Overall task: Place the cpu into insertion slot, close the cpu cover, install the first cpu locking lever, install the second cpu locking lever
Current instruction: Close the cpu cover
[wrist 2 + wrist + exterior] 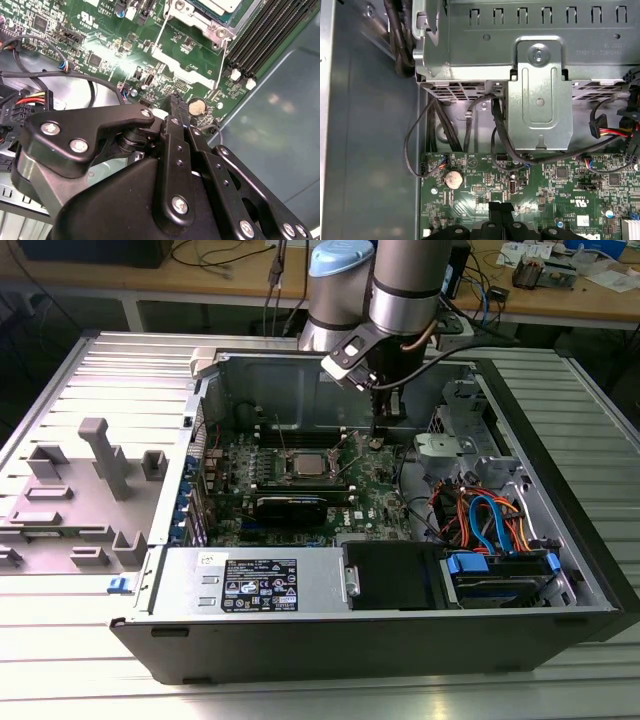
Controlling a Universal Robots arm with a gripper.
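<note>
Gripper [176, 104] pointing down into case [350, 642] — jaws seemingly clenched — near coin cell [197, 106] on motherboard [100, 45].

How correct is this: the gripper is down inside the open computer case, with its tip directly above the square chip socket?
Not quite. The gripper is inside the open computer case, but its tip is beside the round coin battery, not above the chip socket. The second wrist view shows this; the exterior view shows the socket apart, toward its left.

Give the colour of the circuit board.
Green; the circuit board shows best in the second wrist view.
</note>
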